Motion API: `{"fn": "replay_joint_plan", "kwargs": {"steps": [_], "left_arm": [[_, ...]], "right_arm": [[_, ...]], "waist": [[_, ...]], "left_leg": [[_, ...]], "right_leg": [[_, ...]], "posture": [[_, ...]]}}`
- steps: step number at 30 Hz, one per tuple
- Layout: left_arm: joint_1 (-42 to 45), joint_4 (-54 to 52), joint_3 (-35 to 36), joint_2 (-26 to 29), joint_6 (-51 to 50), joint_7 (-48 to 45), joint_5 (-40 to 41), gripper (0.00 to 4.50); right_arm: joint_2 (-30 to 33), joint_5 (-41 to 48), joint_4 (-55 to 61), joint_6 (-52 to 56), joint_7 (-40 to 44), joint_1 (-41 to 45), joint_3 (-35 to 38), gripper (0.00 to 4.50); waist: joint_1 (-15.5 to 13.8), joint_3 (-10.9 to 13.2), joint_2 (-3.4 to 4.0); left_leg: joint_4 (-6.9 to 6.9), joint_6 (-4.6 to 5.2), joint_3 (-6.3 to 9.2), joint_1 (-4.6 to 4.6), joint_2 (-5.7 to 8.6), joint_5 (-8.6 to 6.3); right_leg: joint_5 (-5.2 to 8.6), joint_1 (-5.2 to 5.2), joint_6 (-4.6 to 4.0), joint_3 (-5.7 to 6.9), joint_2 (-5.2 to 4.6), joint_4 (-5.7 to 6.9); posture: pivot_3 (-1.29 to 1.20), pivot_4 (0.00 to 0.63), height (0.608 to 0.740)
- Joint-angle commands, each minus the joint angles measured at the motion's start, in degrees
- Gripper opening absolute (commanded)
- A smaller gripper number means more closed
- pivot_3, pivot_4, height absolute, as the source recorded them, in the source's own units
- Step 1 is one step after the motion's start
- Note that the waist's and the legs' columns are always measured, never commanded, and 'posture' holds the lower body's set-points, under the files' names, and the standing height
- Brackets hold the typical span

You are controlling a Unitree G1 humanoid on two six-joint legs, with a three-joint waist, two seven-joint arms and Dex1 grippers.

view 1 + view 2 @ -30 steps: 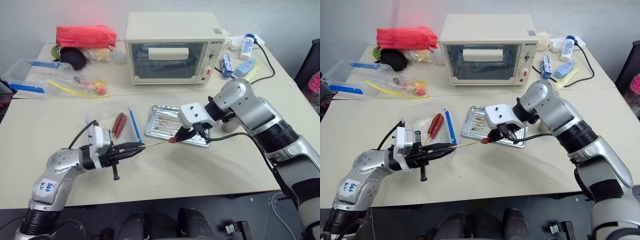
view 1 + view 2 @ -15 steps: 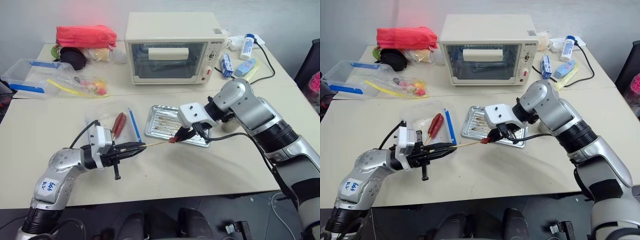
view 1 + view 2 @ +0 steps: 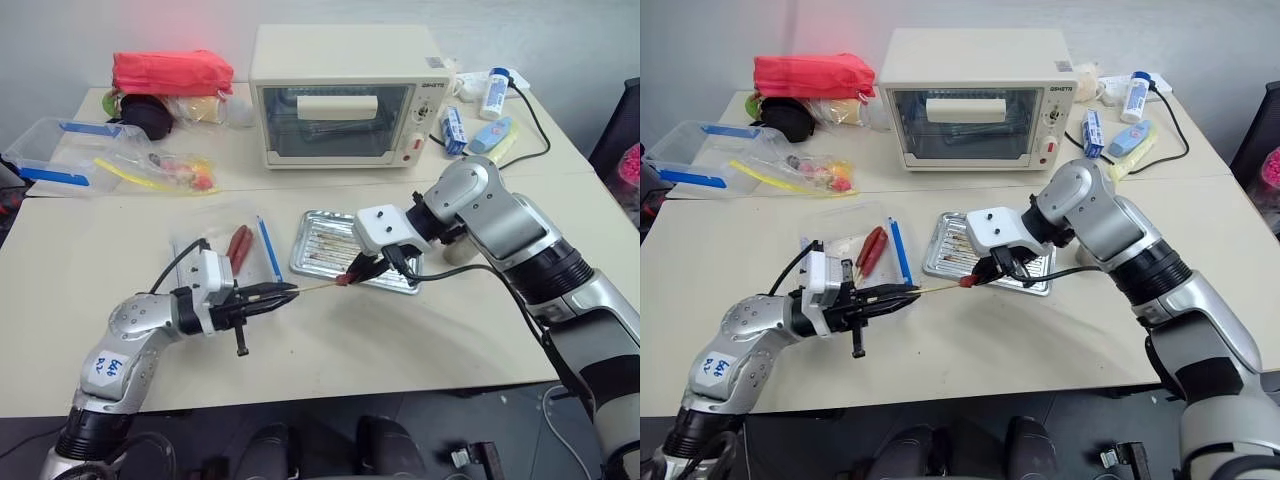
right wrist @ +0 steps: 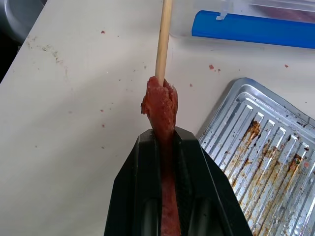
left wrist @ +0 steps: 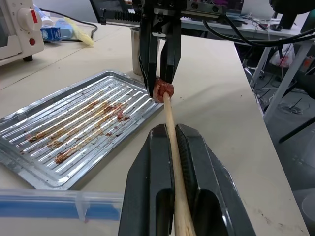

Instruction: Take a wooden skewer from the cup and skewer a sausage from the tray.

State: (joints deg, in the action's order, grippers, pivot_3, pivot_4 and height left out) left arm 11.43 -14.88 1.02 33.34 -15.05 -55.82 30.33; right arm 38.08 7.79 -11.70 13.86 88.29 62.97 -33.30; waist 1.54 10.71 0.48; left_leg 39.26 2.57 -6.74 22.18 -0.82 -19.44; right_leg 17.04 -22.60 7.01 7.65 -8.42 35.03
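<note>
My left gripper [image 3: 287, 293] is shut on the wooden skewer [image 3: 315, 287], which it holds level and pointing right. The skewer's tip meets the torn end of a reddish-brown sausage [image 4: 160, 105]. My right gripper [image 3: 352, 272] is shut on that sausage and holds it just above the table, at the tray's front-left corner. The ribbed silver tray [image 3: 325, 248] carries brown grease stains. In the left wrist view the skewer [image 5: 172, 129] runs between my fingers to the sausage [image 5: 163, 90], and the steel cup [image 5: 134, 51] stands behind the right gripper.
A clear box with a blue strip [image 3: 265, 250] lies left of the tray and holds two more sausages [image 3: 238, 245]. A cream toaster oven [image 3: 340, 95] stands behind. Bags and a red pouch [image 3: 170, 72] sit at the back left, bottles [image 3: 494, 92] and a cable at the back right.
My left gripper has edged slightly right toward the sausage, skewer still in its grip. The right gripper and the sausage have stayed where they were.
</note>
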Motion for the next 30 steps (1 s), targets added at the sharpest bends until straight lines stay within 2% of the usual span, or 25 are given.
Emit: {"fn": "replay_joint_plan", "kwargs": {"steps": [1,19,27,30], "left_arm": [[3.2,0.26,-2.55,-2.18,0.63,0.4,-1.4,0.0],[10.9,1.44,-7.88,-8.66,-4.57,0.39,-4.44,0.0],[10.35,0.41,-6.61,-8.63,-5.57,0.34,-5.16,0.0],[9.94,0.88,-4.94,-7.41,-5.02,0.07,-5.14,0.0]], "right_arm": [[-1.76,0.68,1.79,0.03,4.15,2.39,1.68,0.3],[-4.13,1.6,2.98,0.88,4.21,3.15,1.12,0.3],[-3.62,0.46,2.7,1.56,3.27,1.76,2.61,0.3],[-2.62,-0.02,1.44,1.32,3.83,1.57,2.6,0.96]], "waist": [[-0.05,0.0,0.0],[-0.05,-0.01,-0.01],[-0.08,-0.01,-0.02],[-0.02,-0.01,-0.02]], "left_leg": [[0.01,0.02,0.0,0.0,0.01,0.01],[0.05,0.05,0.0,0.01,0.03,0.03],[0.06,0.05,0.0,0.01,0.02,0.03],[0.06,0.05,0.0,0.0,0.02,0.03]], "right_leg": [[0.0,0.0,0.0,0.01,0.0,0.01],[0.0,0.02,0.01,0.01,0.0,0.04],[0.0,0.02,0.01,0.01,-0.01,0.04],[0.0,0.02,0.01,0.0,-0.01,0.04]], "posture": [[0.0,0.15,0.74],[0.0,0.15,0.74],[0.0,0.15,0.74],[0.0,0.15,0.74]]}}
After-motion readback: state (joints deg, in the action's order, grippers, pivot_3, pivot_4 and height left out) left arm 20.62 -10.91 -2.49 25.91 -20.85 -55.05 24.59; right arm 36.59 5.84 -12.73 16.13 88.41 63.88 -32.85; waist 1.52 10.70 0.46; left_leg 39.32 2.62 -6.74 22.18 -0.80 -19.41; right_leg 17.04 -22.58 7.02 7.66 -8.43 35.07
